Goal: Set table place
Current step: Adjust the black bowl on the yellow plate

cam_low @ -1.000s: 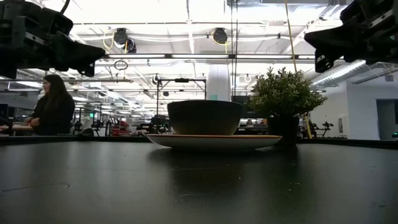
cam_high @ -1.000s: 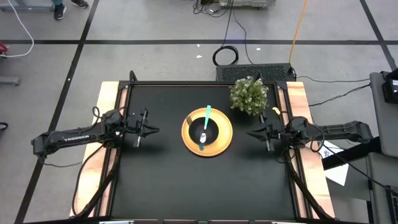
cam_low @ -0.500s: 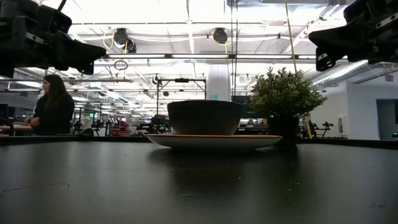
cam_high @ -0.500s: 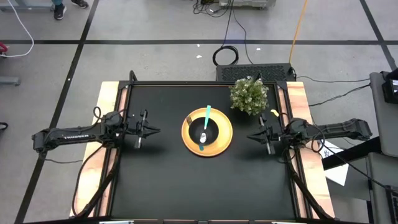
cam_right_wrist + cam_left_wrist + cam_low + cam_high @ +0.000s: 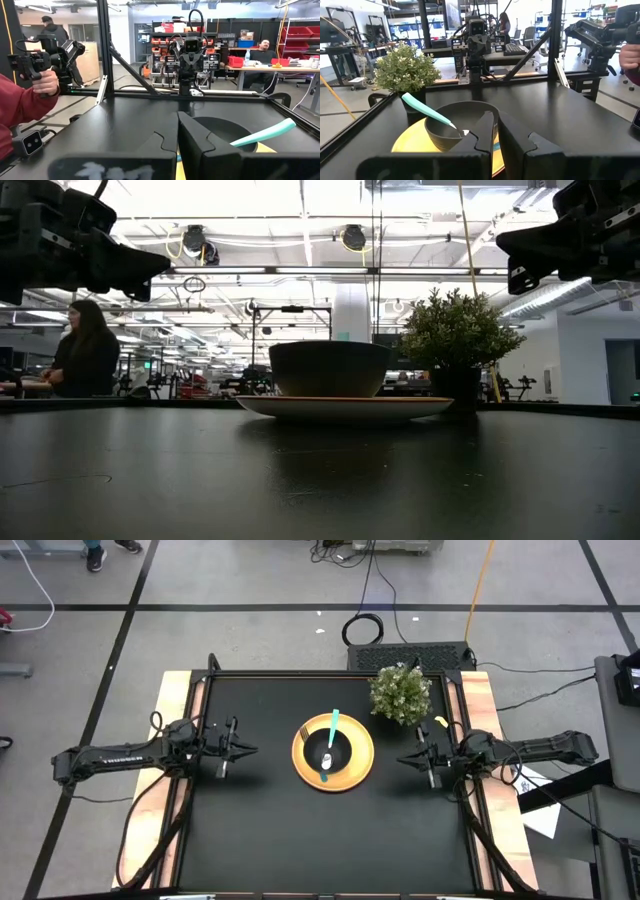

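Both grippers closed and empty: left gripper (image 5: pixel 243 750) and right gripper (image 5: pixel 404 757) flank the plate (image 5: pixel 357 766). Bowl (image 5: pixel 330 748) holds the cutlery, so a clumsy grab could tip it.

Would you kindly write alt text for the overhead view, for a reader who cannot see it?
A yellow plate sits mid-table holding a black bowl with teal-handled cutlery in it. The left gripper and right gripper flank it, both shut and empty. A potted plant stands beyond the plate.
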Available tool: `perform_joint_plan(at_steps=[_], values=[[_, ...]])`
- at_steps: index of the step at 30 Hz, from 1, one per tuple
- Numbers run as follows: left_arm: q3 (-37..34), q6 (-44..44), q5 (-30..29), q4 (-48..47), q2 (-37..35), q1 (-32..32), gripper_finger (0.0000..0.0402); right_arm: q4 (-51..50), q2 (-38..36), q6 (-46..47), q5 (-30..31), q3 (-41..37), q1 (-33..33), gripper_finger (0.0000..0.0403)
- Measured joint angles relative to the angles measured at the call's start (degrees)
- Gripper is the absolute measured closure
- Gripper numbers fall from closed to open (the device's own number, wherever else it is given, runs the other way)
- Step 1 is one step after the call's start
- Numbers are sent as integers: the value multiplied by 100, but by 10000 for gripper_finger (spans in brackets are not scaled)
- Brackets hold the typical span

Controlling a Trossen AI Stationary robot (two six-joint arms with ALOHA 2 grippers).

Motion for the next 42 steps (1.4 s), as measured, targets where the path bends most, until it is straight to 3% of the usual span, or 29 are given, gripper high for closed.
perform_joint_plan(at_steps=[27, 33, 42], values=[[47, -377, -91, -644, 113, 2, 370, 2, -1, -1, 2, -1, 0, 403], [695, -245, -309, -1041, 632, -243, 359, 4, -2, -77, 4, -1, -2, 403], [1509, -15, -354, -861, 2067, -599, 292, 4, -2, -112, 4, -2, -2, 403]])
